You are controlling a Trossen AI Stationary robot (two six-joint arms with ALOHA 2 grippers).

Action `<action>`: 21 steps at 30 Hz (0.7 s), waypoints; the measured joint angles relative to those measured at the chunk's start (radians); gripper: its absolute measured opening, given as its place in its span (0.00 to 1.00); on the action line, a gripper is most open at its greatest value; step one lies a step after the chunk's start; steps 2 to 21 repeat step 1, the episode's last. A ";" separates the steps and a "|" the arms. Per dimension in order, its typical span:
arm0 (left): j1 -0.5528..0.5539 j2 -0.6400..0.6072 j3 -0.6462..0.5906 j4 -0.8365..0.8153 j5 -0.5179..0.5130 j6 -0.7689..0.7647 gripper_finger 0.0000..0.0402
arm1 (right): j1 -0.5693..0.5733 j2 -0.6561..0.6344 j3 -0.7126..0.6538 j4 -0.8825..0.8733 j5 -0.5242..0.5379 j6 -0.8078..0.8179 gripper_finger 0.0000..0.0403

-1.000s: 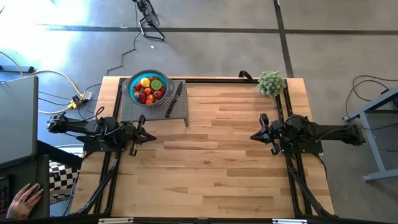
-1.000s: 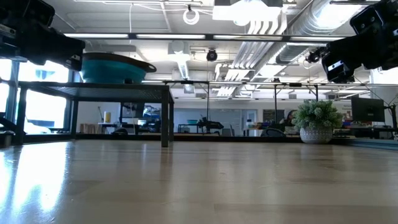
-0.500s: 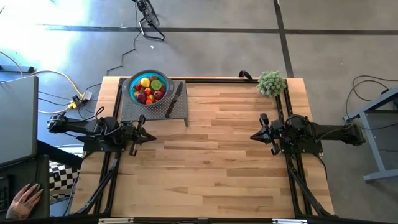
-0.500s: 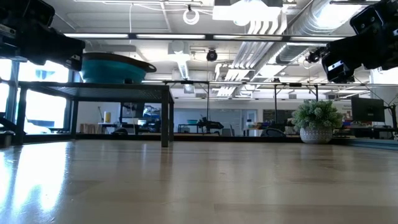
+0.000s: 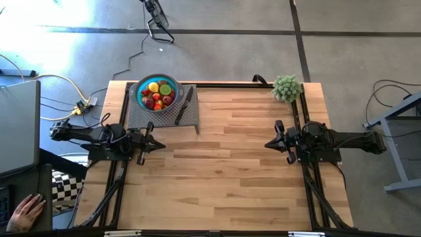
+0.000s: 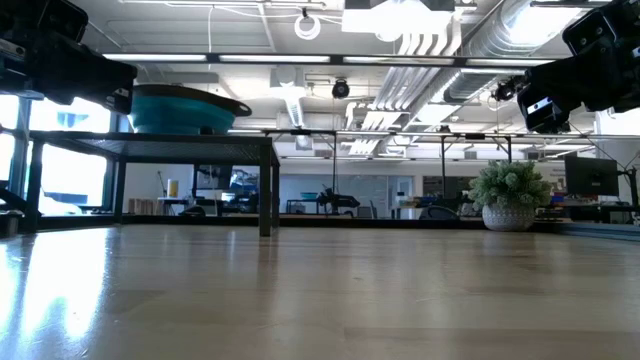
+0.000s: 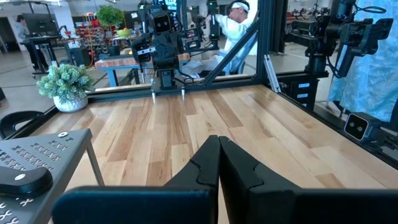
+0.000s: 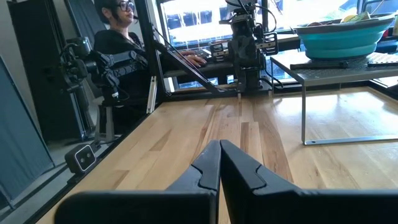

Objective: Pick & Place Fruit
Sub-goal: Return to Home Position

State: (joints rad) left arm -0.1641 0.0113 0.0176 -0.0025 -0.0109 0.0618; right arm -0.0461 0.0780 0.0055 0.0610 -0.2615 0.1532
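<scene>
Several small fruits (image 5: 157, 94), red, yellow, orange and green, lie in a teal bowl (image 5: 143, 87) on a grey perforated stand (image 5: 187, 118) at the table's far left. My left gripper (image 5: 162, 146) hovers shut at the left side, just near of the stand, pointing level toward the middle. My right gripper (image 5: 266, 144) hovers shut at the right side, pointing back at it. Each wrist view shows its own fingers (image 7: 219, 163) (image 8: 219, 163) pressed together with nothing between them. In the low view the bowl (image 6: 180, 108) sits atop the stand.
A black-handled knife (image 5: 183, 107) lies on the stand beside the bowl. A fuzzy green plant ball (image 5: 287, 87) stands at the far right corner. Bare wood (image 5: 217, 164) spreads between the arms. A person's hand (image 5: 25, 212) shows off the table at lower left; people show beyond in the wrist views.
</scene>
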 joint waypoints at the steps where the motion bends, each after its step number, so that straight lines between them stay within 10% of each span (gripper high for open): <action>1: 0.000 0.000 0.000 0.000 0.000 0.000 0.00 | 0.000 0.000 0.000 0.000 0.000 0.000 0.01; 21: 0.000 0.000 0.000 0.000 0.000 0.000 0.00 | 0.000 0.000 0.000 0.000 0.000 0.000 0.01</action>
